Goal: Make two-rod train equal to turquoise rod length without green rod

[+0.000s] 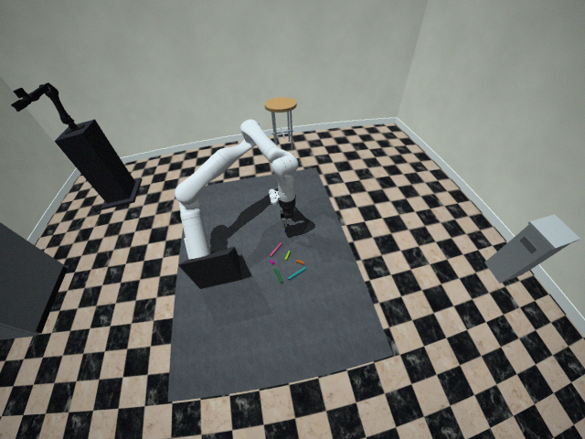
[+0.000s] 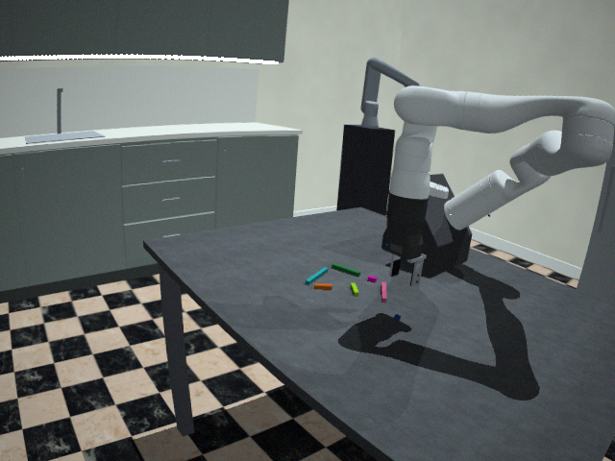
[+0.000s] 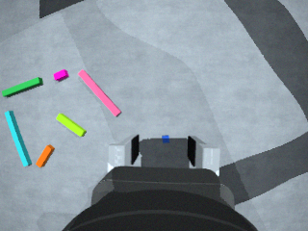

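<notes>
My gripper (image 3: 163, 145) is open and empty, raised above the table, as the exterior view (image 2: 406, 272) shows. A small blue rod (image 3: 166, 139) lies flat on the table below it, apart from the other rods; the exterior view shows it too (image 2: 397, 317). The pink rod (image 3: 99, 92) lies to the left of the gripper in the wrist view. Further left are the magenta rod (image 3: 61, 75), the green rod (image 3: 22, 88), the lime rod (image 3: 71, 125), the orange rod (image 3: 45, 156) and the turquoise rod (image 3: 18, 138). All lie separate, none end to end.
The arm's black base block (image 2: 442, 248) stands on the table behind the gripper. The table's edge (image 2: 209, 298) runs at the left in the exterior view, beyond the turquoise rod.
</notes>
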### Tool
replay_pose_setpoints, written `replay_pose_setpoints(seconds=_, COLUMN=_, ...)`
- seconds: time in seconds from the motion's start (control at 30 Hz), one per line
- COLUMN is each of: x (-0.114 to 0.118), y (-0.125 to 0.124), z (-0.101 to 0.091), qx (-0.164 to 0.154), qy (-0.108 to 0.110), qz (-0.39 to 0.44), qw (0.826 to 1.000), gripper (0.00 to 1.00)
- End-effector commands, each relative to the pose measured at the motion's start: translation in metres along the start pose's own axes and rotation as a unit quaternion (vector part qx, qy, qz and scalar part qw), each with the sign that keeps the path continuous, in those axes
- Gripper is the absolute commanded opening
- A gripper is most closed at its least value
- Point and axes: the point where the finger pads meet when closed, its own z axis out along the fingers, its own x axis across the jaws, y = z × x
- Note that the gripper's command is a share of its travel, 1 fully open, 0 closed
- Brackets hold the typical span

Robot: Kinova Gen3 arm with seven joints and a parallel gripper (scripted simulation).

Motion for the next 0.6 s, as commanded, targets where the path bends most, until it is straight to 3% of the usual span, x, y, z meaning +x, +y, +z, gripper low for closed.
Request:
replay_pose_setpoints(seconds=0.0, x=-0.004, y=-0.002, z=0.000, qx=0.000, qy=-0.001, qz=0.024, qw=1.000, gripper=1.00)
replay_pose_setpoints(seconds=0.37, x=-0.016, y=-0.015, z=0.004, qx=0.003, qy=0.000, qz=0.191, qw=0.982, gripper=1.00)
replay_pose_setpoints(seconds=0.43, x=-0.016, y=-0.015, z=0.004, qx=0.003, qy=0.000, qz=0.191, qw=0.982, gripper=1.00)
replay_pose_setpoints(seconds=0.57, x=-0.021, y=-0.020, z=0.005, qx=0.003, qy=0.000, qz=0.269, qw=0.963, gripper=1.00)
